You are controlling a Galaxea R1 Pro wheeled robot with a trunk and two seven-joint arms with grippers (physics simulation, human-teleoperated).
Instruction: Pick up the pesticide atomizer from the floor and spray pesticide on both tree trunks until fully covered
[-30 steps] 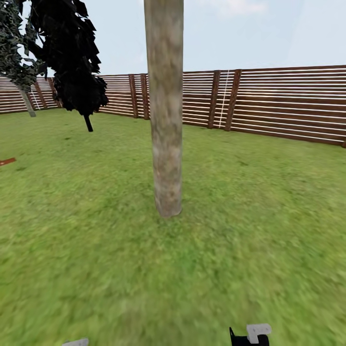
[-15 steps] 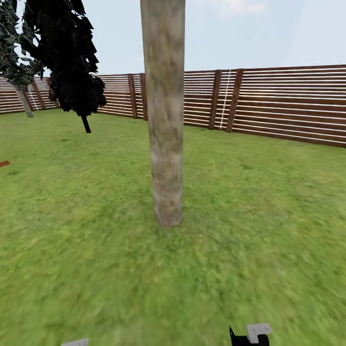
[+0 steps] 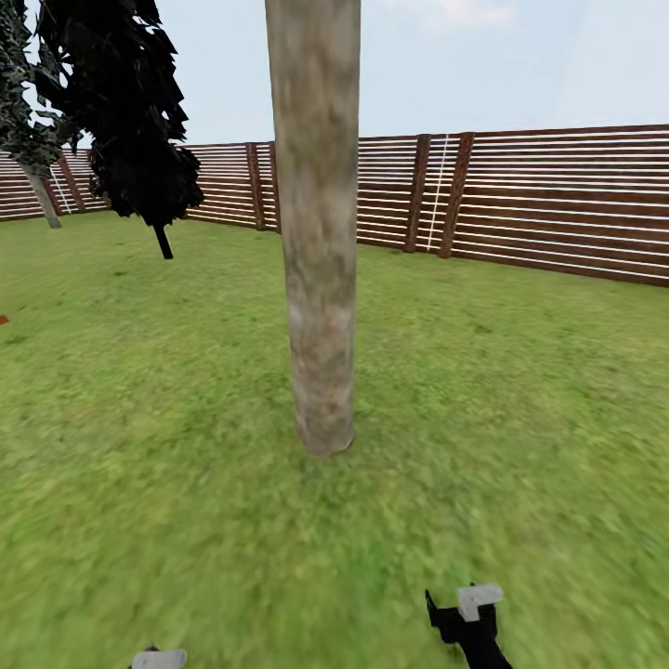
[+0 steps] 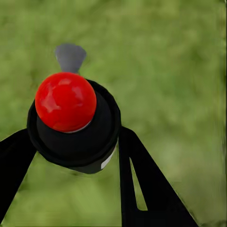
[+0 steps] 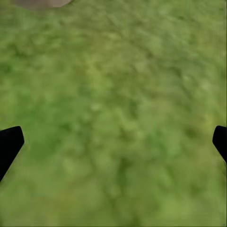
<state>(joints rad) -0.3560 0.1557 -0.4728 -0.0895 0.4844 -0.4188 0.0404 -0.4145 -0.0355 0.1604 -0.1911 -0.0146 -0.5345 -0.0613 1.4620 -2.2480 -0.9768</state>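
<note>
1. The left tool [image 4: 71, 142] is closed around the pesticide atomizer [image 4: 71, 127]: in the left wrist view its black fingers [image 4: 142, 184] press against both sides of the black bottle, whose red cap [image 4: 65, 101] faces the camera and grey nozzle [image 4: 70, 56] points forward.
2. The right tool [image 5: 113, 142] is spread wide and holds nothing; its two dark fingertips sit at opposite edges of the right wrist view with lawn [image 5: 118, 118] between them.
3. A thick, mottled grey-tan tree trunk [image 3: 316, 242] stands just ahead of the robot, slightly left of centre, rooted in the lawn. The slatted wooden fence [image 3: 557, 204] runs behind it, with a near-black tree [image 3: 130, 102] far to the left.
4. No white mist shows on the bark, so I judge the pickup done and the step in hand to be lining up on this trunk.
5. Next, the left arm likely needs to lift and turn the nozzle toward the trunk, then sweep its height.
</note>
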